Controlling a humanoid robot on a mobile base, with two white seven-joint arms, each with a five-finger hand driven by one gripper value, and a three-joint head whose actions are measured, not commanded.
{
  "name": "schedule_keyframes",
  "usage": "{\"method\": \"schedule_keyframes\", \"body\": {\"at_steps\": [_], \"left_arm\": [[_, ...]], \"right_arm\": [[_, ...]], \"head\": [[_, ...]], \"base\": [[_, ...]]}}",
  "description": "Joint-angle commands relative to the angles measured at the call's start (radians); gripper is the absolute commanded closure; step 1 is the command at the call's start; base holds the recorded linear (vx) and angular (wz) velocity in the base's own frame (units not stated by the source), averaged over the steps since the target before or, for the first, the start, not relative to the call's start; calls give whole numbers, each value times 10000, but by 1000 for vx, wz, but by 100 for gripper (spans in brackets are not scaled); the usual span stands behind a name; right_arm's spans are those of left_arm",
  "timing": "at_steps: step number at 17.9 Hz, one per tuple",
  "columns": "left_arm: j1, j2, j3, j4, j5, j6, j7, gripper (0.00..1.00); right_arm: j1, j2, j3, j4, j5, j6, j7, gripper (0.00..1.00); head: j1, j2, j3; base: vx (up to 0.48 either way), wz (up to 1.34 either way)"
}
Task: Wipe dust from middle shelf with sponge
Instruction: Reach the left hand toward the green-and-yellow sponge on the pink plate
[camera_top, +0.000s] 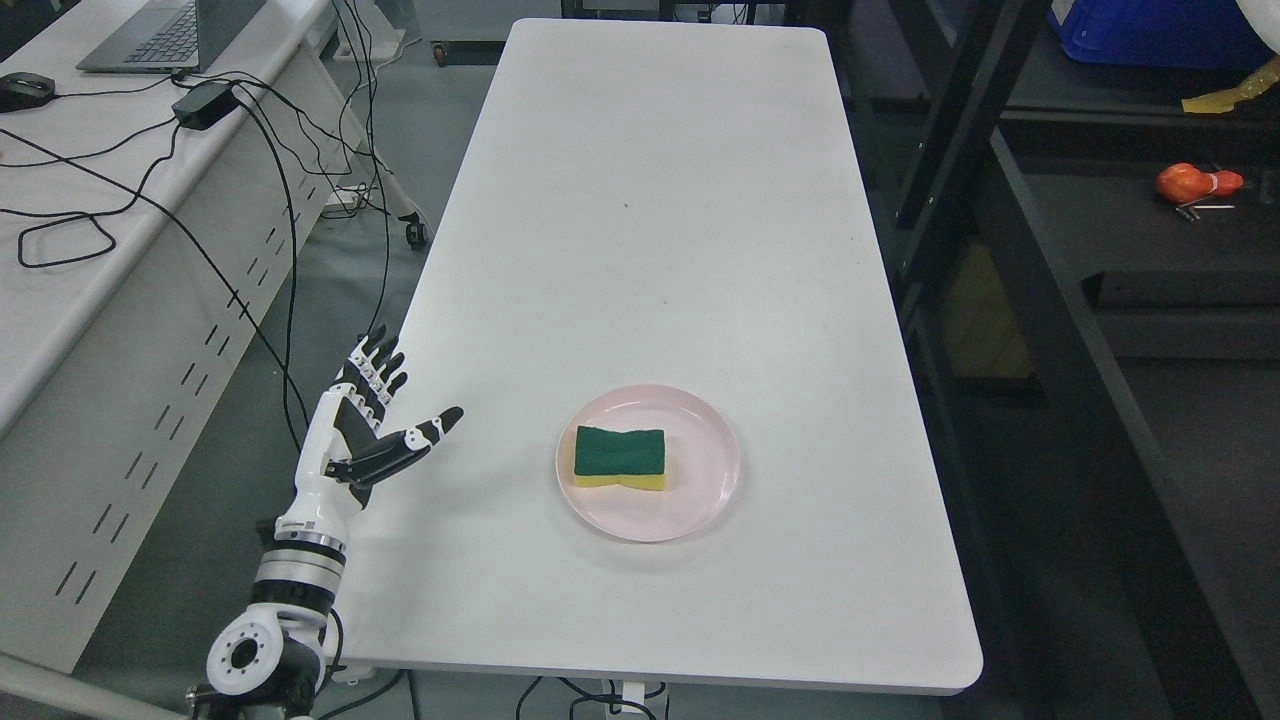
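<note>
A sponge (620, 457), green on top and yellow underneath, lies on a pink plate (700, 500) near the front of the white table (650, 220). My left hand (385, 405) hovers at the table's left edge, well to the left of the plate, its fingers spread and holding nothing. The dark shelf unit (1060, 330) stands along the table's right side. The right arm does not show.
A second white desk (60, 250) on the left carries a laptop (170, 35), a mouse and loose black cables (250, 150). On the shelf lie an orange object (1195, 183) and a blue bin (1150, 30). A narrow floor gap separates the two tables.
</note>
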Motion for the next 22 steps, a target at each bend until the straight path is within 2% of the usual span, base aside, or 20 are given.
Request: {"method": "schedule_keyframes", "body": {"at_steps": [1, 4, 6, 7, 8, 10, 13, 15, 19, 22], "left_arm": [[18, 175, -25, 198, 13, -78, -28, 1], [18, 175, -55, 198, -2, -337, -74, 1], [-12, 212, -193, 198, -78, -1147, -272, 1], [-12, 746, -421, 183, -291, -1304, -654, 2], [-88, 1496, -788, 198, -810, -1305, -1113, 3], [-515, 2480, -1143, 365, -2050, -1381, -1378, 4], [-2032, 2974, -1801, 1039, -4733, -1595, -1668, 4], [-3135, 3617, -3069, 1164, -6648, -2465, -2143, 6], [-4046, 3789, -5173, 1287, -9354, -3342, -2207, 8], [-4414, 3667, -6403, 1256, -10508, -3835, -2696, 8]], "right_arm": [[1, -175, -2, -175, 0, 6, -8, 0], [1, -175, -2, -175, 0, 6, -8, 0], [1, -175, -2, -175, 0, 6, -8, 0], [1, -175, -2, -175, 0, 6, -8, 0], [1, -175, -2, -175, 0, 6, -8, 0], [1, -175, -2, -175, 0, 6, -8, 0], [1, -175, -2, -175, 0, 6, -8, 0], [1, -175, -2, -175, 0, 6, -8, 0], [1, -175, -2, -175, 0, 6, -8, 0], [1, -175, 13, -175, 0, 6, -8, 0]], "head": [[0, 0, 0], [0, 0, 0], [0, 0, 0], [0, 0, 0], [0, 0, 0], [0, 0, 0], [0, 0, 0], [0, 0, 0], [0, 0, 0], [0, 0, 0]], "base": [[-14, -73], [-10, -14], [0, 0], [0, 0], [0, 0], [0, 0], [0, 0], [0, 0], [0, 0], [0, 0]]}}
